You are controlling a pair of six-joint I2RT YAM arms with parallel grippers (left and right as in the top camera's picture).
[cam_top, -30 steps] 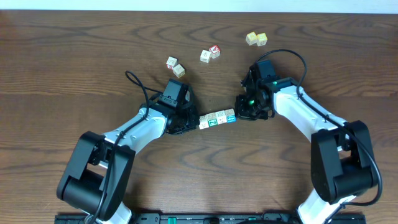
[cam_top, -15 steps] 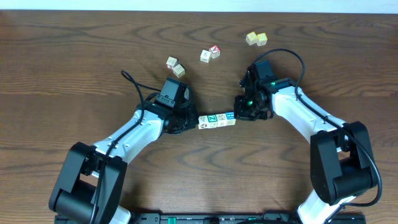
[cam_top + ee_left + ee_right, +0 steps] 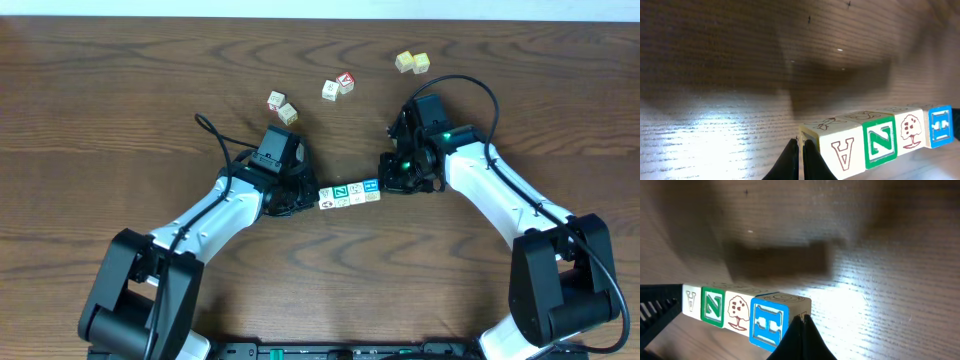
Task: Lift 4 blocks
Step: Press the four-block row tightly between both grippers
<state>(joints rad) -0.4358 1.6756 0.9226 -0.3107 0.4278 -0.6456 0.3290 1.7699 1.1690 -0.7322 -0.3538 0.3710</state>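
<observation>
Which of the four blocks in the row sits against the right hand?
The blue H block, at the row's end, touching the shut right hand. The A block, green N block and tree block sit farther from it.

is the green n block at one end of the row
No, the green N block is second in the row, between the A block and the tree-picture block.

blocks (image 3: pixel 349 193): row of four | left tool (image 3: pixel 311 198), right tool (image 3: pixel 384 179): touching opposite ends
</observation>
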